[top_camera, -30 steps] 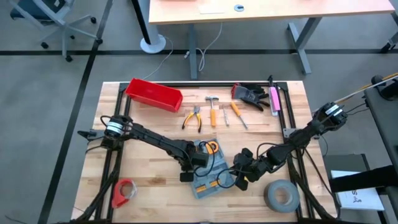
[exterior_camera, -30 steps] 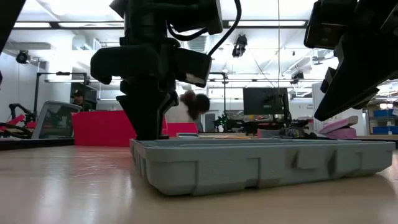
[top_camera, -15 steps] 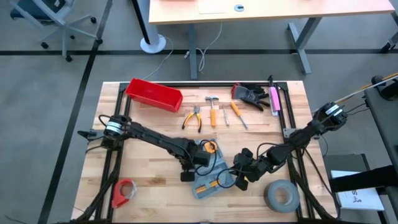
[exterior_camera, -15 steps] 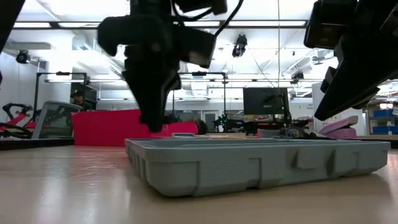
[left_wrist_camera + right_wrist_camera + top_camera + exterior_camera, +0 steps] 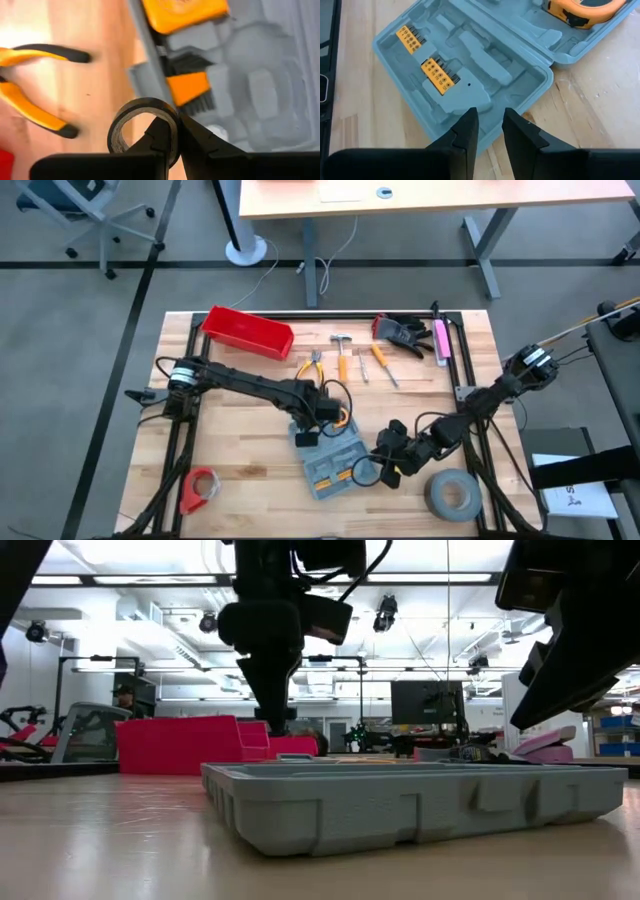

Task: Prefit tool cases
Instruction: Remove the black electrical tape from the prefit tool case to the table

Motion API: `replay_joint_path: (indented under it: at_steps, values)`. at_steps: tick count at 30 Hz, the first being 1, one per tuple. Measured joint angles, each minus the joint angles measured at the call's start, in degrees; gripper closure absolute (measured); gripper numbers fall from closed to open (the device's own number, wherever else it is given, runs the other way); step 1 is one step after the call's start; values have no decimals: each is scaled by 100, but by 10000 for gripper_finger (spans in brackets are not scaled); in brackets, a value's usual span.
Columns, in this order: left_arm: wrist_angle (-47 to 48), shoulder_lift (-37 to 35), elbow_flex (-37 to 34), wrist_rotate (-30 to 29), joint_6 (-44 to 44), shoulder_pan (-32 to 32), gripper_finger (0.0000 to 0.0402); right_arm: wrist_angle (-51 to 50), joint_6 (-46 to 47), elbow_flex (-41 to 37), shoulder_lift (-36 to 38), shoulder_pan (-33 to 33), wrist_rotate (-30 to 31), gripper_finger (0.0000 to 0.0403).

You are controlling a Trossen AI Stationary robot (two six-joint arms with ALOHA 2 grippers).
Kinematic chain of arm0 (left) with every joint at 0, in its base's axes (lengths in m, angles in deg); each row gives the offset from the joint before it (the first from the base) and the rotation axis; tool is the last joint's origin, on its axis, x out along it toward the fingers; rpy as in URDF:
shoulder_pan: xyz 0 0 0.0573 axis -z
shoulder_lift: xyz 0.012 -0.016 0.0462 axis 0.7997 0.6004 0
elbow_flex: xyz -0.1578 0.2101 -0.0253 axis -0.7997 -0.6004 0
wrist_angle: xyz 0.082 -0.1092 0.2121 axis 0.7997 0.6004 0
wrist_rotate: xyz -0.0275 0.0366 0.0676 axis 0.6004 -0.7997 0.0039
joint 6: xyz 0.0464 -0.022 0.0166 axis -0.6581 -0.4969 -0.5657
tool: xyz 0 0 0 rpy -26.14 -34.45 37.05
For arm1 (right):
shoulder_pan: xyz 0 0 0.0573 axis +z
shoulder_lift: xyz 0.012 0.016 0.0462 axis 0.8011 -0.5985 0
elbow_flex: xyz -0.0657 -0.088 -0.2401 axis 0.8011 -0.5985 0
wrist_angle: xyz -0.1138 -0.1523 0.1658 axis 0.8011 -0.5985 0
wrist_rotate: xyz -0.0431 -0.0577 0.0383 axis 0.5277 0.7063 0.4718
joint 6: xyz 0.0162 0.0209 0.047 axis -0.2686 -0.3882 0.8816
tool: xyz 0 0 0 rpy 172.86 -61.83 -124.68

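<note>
The open grey-blue tool case (image 5: 335,465) lies flat on the wooden table, its moulded recesses up (image 5: 470,60). It holds an orange tape measure (image 5: 185,12) and orange bit holders (image 5: 437,75). My left gripper (image 5: 306,437) hangs above the case's far left part, pointing down, shut on a small black tape ring (image 5: 122,125). In the low view it (image 5: 275,720) is clear above the case (image 5: 420,805). My right gripper (image 5: 489,127) stands open over the case's right edge, slanting down and touching nothing. My left gripper pinches the wall of the black ring (image 5: 174,117) between its two fingers, one finger (image 5: 160,137) inside the ring and the other outside. The fingers come from above, pointing down. The ring is lifted clear of the case and sticks out sideways from the fingers.
Yellow-handled pliers (image 5: 312,370), a hammer (image 5: 341,355) and screwdrivers (image 5: 380,365) lie beyond the case. A red bin (image 5: 247,332) is at the far left, with black gloves (image 5: 403,332) at the far right. A grey tape roll (image 5: 452,495) and a red item (image 5: 200,488) sit near the front.
My left gripper has risen from the case's far left part and gone toward the table's far edge, staying shut. My right gripper has kept its place.
</note>
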Motion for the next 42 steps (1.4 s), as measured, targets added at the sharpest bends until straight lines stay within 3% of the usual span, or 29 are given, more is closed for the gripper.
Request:
replay_joint_path:
  at_steps: [8, 23, 36, 42]
  values:
    - [-361, -230, -163, -7, -312, -532, 381, 57, 13, 0, 0, 94, 148, 343]
    - [-1585, -257, -964, 140, -608, -1667, 380, 278, -169, 2, 0, 92, 293, 326]
    - [-2136, -248, -1484, 169, -629, -1891, 375, 297, -201, 2, 0, 90, 293, 338]
    - [-2338, -246, -1632, 199, -591, -1876, 328, 300, -199, 2, 0, 90, 293, 326]
